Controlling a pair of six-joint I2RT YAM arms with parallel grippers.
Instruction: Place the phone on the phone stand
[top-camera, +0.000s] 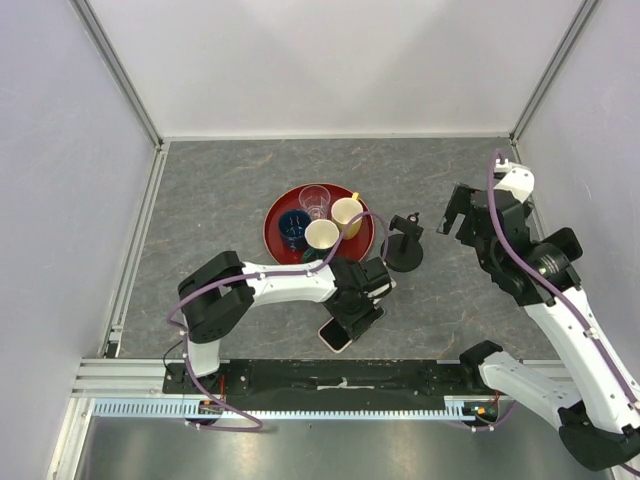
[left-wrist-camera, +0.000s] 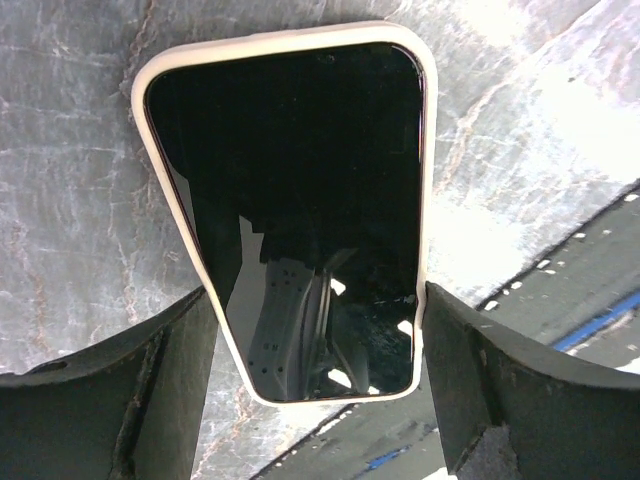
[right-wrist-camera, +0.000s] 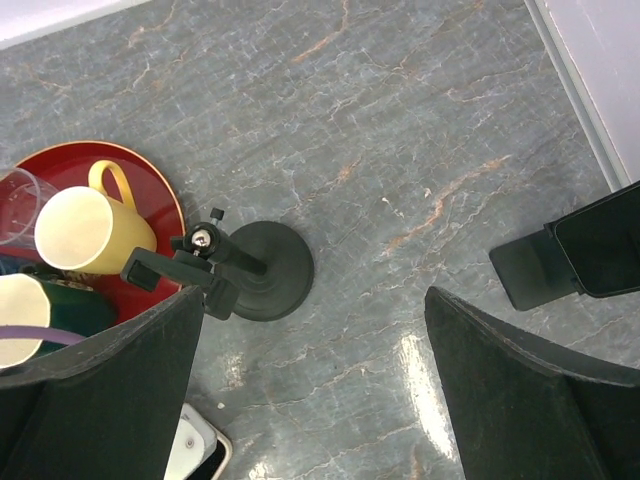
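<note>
The phone (top-camera: 337, 335), black screen up in a cream case, is near the table's front edge. In the left wrist view the phone (left-wrist-camera: 300, 200) fills the middle of the frame. My left gripper (top-camera: 353, 308) straddles its near end (left-wrist-camera: 318, 292), both fingers against its long sides. I cannot tell whether it rests on the table or is just off it. The black phone stand (top-camera: 405, 245) has a round base and stands to the right of the tray. My right gripper (top-camera: 460, 212) is open and empty, high above the table (right-wrist-camera: 313, 295), with the stand (right-wrist-camera: 255, 270) below to its left.
A red tray (top-camera: 272, 225) holds a clear glass (top-camera: 314, 200), a yellow mug (top-camera: 346, 213), a dark green cup with a cream inside (top-camera: 322, 236) and a dark blue cup (top-camera: 293, 228). The black front rail (top-camera: 340, 375) runs just in front of the phone. A flat black object (right-wrist-camera: 590, 250) lies at the right wall.
</note>
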